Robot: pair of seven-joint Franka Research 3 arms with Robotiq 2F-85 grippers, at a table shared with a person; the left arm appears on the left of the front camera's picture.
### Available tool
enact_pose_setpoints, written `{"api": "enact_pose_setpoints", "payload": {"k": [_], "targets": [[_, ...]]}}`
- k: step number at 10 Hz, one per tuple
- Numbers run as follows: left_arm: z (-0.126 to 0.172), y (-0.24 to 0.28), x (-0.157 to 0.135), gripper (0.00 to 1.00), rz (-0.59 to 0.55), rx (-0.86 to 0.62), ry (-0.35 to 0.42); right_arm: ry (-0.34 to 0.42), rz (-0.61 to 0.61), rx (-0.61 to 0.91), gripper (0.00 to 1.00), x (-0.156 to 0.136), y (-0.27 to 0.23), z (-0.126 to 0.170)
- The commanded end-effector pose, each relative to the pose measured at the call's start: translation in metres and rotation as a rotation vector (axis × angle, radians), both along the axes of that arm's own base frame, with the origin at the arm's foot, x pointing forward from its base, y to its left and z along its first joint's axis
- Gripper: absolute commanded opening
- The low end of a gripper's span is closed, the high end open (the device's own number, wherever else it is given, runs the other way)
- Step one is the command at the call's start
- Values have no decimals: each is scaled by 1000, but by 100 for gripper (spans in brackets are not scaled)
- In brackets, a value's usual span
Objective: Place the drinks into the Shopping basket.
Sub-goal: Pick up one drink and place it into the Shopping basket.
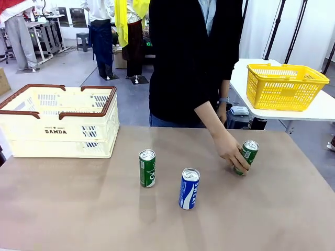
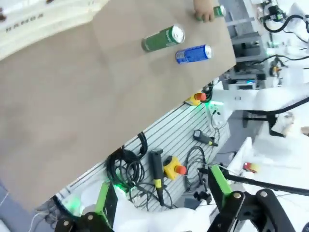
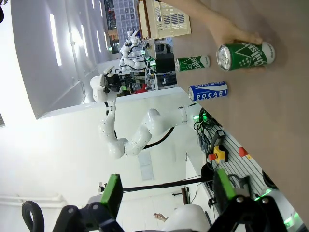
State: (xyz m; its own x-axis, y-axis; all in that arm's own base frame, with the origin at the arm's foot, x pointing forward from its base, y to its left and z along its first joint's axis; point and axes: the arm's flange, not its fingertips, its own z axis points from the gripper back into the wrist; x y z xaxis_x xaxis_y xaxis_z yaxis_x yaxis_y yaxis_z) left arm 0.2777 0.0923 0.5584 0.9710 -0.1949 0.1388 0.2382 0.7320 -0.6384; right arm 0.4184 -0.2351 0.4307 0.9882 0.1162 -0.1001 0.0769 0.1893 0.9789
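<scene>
Three drinks are standing on the brown table [image 1: 78,209]: a green can [image 1: 147,168] left of centre, a blue can [image 1: 189,189] just right of it and nearer the lower edge of the frame, and a second green can [image 1: 247,155] right of centre, tilting slightly while the person's hand [image 1: 230,150] is wrapping around it. Bare tabletop is lying open below and to the left of the cans. The Shopping basket [image 1: 63,138] is resting at upper left, against the table's far left edge, its top open. A yellow mesh basket [image 1: 285,86] is sitting on a separate white table [image 1: 319,111] at upper right. In the wrist views, the left gripper [image 2: 161,193] and the right gripper [image 3: 169,188] are each holding their fingers spread apart, clasping nothing, beyond the table's edge.
</scene>
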Motion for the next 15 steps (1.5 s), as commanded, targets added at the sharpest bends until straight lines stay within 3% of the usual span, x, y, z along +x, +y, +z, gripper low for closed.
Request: {"api": "enact_pose_setpoints", "payload": {"k": [1,4,7,9,11,13,15], "targets": [[-16,-11,9,100,-8,-14,-8,18,-1,-4,100,0,-4,8],[-8,-37,9,100,-6,2,-21,18,-1,-4,100,0,-4,8],[18,-145,54,100,73,159,123,18,-1,-4,100,0,-4,8],[21,-231,84,100,133,315,102,18,-1,-4,100,0,-4,8],[-5,-301,118,100,124,450,88,18,-1,-4,100,0,-4,8],[-43,-354,132,100,76,511,17,18,-1,-4,100,0,-4,8],[-85,-387,138,100,116,608,-73,18,-1,-4,100,0,-4,8]]}}
